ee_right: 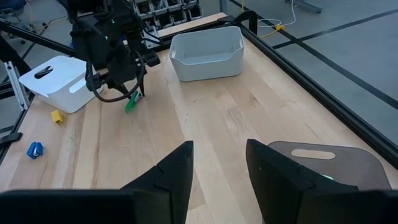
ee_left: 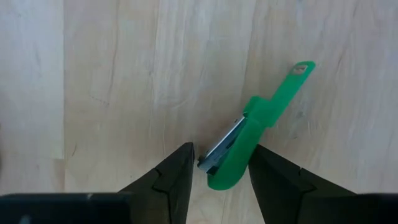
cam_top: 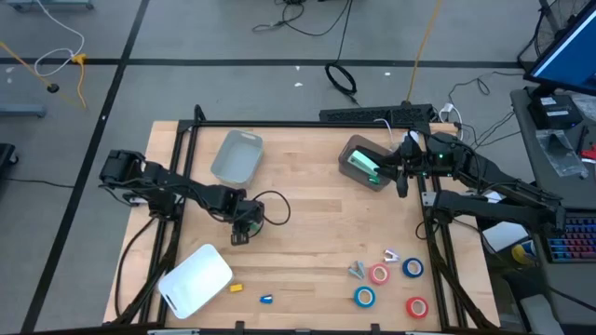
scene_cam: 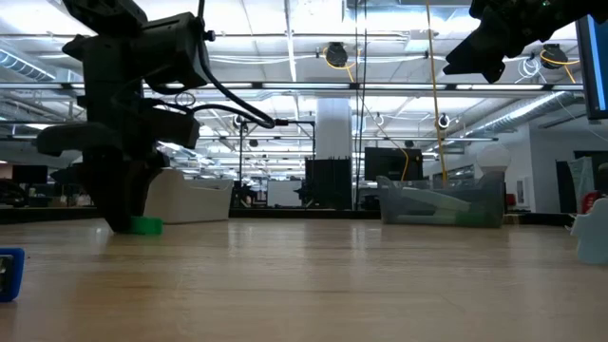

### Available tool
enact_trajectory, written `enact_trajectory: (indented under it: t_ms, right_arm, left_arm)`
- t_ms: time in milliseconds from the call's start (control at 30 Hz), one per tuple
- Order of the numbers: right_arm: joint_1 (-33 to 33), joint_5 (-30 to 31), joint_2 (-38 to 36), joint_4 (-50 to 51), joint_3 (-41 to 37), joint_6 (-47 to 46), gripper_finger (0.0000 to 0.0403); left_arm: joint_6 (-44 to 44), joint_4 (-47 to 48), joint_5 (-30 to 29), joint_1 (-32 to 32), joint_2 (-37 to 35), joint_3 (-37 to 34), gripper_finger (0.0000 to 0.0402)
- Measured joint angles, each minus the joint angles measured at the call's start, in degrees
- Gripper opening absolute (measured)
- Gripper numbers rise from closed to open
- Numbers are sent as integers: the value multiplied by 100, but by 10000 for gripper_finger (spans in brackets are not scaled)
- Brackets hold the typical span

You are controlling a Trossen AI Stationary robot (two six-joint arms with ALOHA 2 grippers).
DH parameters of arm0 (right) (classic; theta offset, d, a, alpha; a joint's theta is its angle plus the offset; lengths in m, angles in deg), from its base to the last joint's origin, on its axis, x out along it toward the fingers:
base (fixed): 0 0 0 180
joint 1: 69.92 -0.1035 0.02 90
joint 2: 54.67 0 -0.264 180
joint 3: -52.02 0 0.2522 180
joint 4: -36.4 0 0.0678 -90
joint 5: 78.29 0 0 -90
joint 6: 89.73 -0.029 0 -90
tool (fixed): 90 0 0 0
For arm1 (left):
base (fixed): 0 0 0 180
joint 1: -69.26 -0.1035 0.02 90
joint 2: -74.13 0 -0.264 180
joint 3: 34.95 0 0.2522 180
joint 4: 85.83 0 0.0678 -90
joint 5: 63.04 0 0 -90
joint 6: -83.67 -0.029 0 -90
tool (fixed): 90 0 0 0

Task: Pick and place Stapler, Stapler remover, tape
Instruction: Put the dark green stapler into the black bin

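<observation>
Left hand [ee_left: 221, 163] down on the green stapler [ee_left: 252, 127] remover
Fingers spread, straddling it on the desk [cam_top: 307, 223], centre-left in the overhead frame; right hand [ee_right: 219, 163] open too.

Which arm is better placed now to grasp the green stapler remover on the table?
The left. The left gripper is open and straddles the green stapler remover on the table. The right gripper hovers over the dark bin, far away.

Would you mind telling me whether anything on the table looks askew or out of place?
Yes: the white bin at the front left sits skewed, corner-on to the table edge, unlike the grey bin farther back. The green stapler remover lies flat between the left gripper's open fingers.
</observation>
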Motion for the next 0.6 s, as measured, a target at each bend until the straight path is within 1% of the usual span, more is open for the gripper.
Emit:
enact_trajectory:
  t_ms: [133,333,433,600]
  right_arm:
    - [0,0,0,0,0,0,141]
    - [-2,0,0,-2,0,0,141]
    - [-1,0,0,-1,0,0,141]
    - [-2,0,0,-2,0,-2,141]
  left_arm:
    - [79,17,36,0,7,-3,148]
    - [162,39,45,-2,13,-13,95]
    - [277,37,56,-2,13,-13,76]
    - [481,96,92,-2,22,94,65]
